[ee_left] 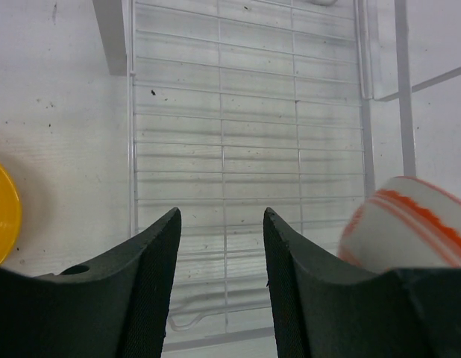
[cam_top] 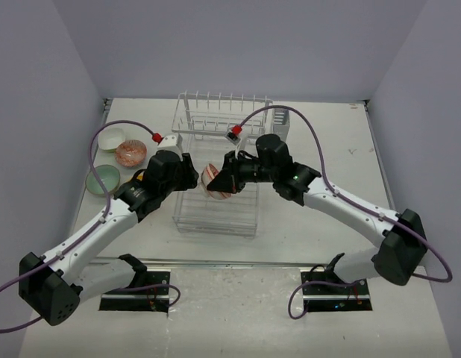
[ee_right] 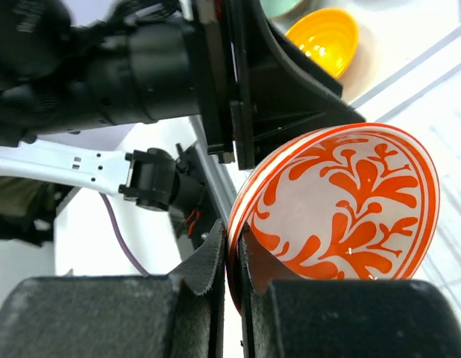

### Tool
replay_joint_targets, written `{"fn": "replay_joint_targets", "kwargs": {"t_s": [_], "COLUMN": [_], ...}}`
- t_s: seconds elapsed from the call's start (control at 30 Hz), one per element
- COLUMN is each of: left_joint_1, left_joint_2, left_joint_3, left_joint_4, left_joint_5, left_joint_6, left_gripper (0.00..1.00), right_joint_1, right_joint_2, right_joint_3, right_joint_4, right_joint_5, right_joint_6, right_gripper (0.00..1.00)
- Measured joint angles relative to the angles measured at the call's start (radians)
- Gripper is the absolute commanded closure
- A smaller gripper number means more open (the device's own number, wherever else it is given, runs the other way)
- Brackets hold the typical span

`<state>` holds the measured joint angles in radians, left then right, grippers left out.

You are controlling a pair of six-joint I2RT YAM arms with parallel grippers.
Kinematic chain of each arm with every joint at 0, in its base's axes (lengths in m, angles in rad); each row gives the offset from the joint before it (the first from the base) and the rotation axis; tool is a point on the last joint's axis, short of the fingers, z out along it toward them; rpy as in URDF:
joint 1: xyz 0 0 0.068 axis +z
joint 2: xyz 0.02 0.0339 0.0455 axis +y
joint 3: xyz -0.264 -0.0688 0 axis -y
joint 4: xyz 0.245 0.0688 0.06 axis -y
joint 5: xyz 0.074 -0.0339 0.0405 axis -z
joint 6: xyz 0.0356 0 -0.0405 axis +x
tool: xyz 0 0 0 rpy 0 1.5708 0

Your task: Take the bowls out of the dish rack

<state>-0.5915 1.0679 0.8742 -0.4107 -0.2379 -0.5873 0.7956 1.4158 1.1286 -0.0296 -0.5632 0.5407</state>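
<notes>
Although the pale surface (cam_top: pixel 312 224) is wide, the move turns on one spot over the white wire dish rack (cam_top: pixel 215 221): the white round bowl with orange-red pattern (ee_right: pixel 342 201) hangs on edge above the lower tray, its rim pinched tight by the right gripper (ee_right: pixel 232 257). The left gripper (ee_left: pixel 221 220), jaws apart and empty, sits just beside it, bowl to its right (probably the nearer arm to the mint green bowl (cam_top: pixel 102 177) at left)

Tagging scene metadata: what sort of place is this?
Likely a lab robot cell, not a real kitchen: a bare white table boxed in by blank walls, a left arm and right arm bolted at its near edge, and only a rack and bowls as props.
</notes>
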Motion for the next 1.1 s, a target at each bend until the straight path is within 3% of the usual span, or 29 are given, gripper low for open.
{"fn": "replay_joint_targets", "kwargs": {"t_s": [0.43,0.9,1.1], "left_joint_1": [-0.005,-0.005,-0.005], "left_joint_2": [-0.021,-0.05,-0.049], "left_joint_3": [0.0,0.021,0.045], "left_joint_4": [-0.009,-0.034,-0.04], "left_joint_5": [0.01,-0.005,-0.014], "left_joint_6": [0.0,0.005,0.006], "left_gripper": [0.5,0.47,0.44], "right_joint_1": [-0.053,-0.39,-0.594], "right_joint_2": [-0.319,-0.317,-0.14], "right_joint_3": [-0.076,-0.204,-0.175], "right_joint_4": [-0.265,-0.508,-0.522], "right_joint_5": [0.394,0.897,0.982], "right_joint_6": [-0.154,-0.129,-0.082], "right_gripper": [1.0,1.0,1.0]}}
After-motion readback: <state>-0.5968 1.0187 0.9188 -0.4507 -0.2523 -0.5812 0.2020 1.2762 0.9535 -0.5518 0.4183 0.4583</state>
